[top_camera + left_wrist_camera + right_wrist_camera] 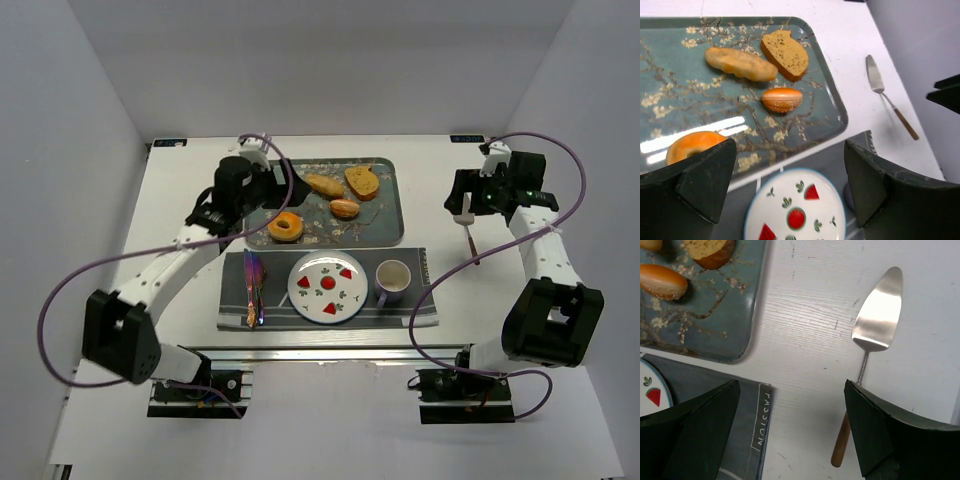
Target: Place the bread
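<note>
A blue flowered tray holds a long roll, a brown bread slice, a small oval roll and an orange bagel. A white watermelon-pattern plate lies empty on the grey placemat in front. My left gripper hovers over the tray's left part, open and empty. The left wrist view shows its jaws wide apart above the tray edge and plate, with the bagel by the left finger. My right gripper is open and empty over bare table.
A purple mug stands right of the plate and iridescent cutlery lies to its left on the placemat. A metal cake server with a wooden handle lies right of the tray, under my right gripper. White walls enclose the table.
</note>
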You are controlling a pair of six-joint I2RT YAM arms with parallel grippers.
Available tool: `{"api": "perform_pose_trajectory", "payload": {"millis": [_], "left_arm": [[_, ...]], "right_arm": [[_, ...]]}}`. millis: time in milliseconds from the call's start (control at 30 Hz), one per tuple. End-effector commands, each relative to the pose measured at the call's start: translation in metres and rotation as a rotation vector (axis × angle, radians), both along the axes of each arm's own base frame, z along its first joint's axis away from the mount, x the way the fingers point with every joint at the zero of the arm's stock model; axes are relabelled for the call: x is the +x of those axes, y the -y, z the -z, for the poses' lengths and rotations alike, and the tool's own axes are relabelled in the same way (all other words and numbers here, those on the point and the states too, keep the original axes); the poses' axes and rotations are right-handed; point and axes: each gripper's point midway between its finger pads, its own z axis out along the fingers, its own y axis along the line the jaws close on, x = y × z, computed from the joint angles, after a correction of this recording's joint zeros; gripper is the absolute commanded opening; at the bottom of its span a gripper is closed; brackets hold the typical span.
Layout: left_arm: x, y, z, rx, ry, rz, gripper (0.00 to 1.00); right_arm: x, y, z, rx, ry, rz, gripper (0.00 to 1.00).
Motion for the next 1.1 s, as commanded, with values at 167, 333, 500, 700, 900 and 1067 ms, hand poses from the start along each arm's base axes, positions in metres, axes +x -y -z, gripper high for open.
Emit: {"api": "perform_pose_trajectory", "payload": {"millis": [167,333,500,700,900,1067], "left_arm": [[-0.058,-0.044,-0.006,-0.054,0.022,-0.101,0.58],[-0.088,-0.064,-0.001,-0.055,0.016,-0.146,0.24],[-0.116,-0.076,0.019,-0.098,-0.027,-0.178,0.7],[-0.14,-0.086,0.032,-0.161,-0.033,-0.208,0.74],[-0.141,-0.089,0.029,-0.154,-0.028,-0.218,0.74],[-0.14,-0.087,0.031,-0.146,-0.044,-0.209,0.74]], "right_arm": [[0.005,0.01,-0.018,-0.092,0.125,-0.163,0.7],[0.007,0.03,0.001,-0.13,0.118,-0.102,0.07],[0.004,0.051,0.025,-0.047,0.068,-0.05,0.64],[-0.004,0.063,0.064,-0.035,0.001,-0.027,0.74],[-0.005,0.066,0.108,-0.012,-0.085,-0.008,0.72],[0.009,0.077,0.13,-0.006,-0.133,0.054,0.69]]}}
